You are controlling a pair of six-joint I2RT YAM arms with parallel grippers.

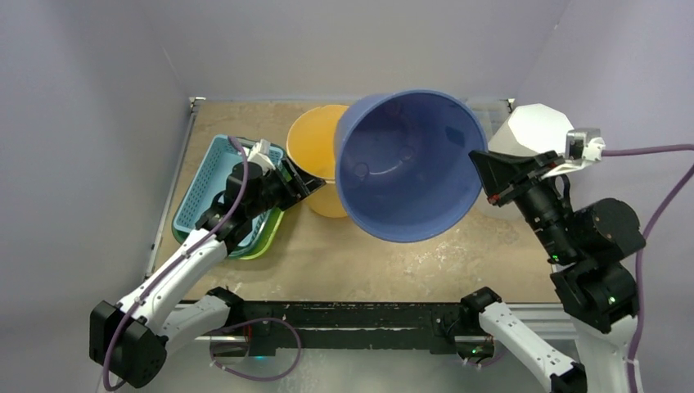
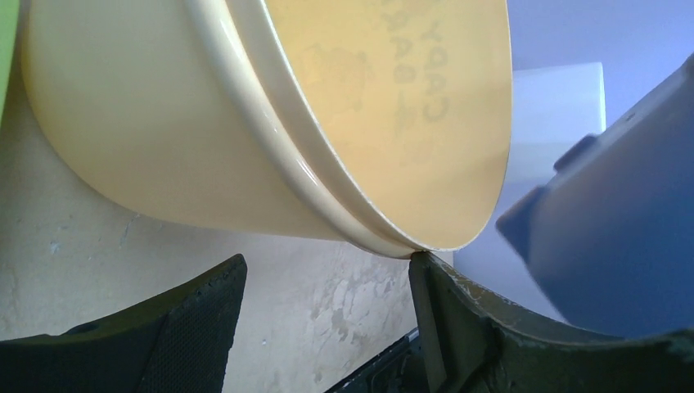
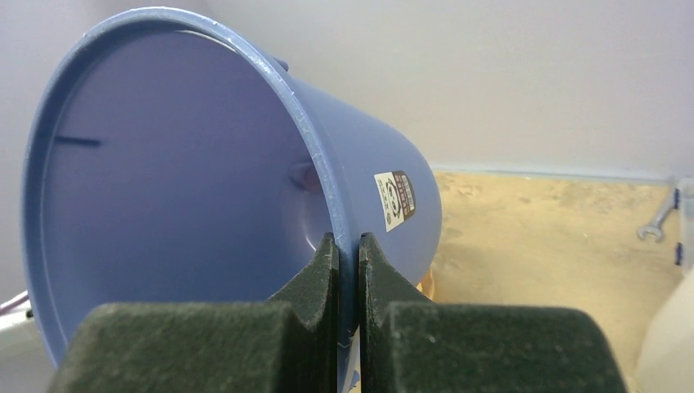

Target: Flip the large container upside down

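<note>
Bucket (image 1: 405,164) hangs tipped sideways because my right gripper (image 1: 483,176) pinches its three-o'clock rim; left gripper (image 1: 313,183) stands open beside the bowl (image 1: 315,143).

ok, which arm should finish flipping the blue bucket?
Right. The right gripper is shut on the rim of the blue bucket, which is already tilted. The left gripper is open, over by the yellow bucket.
</note>
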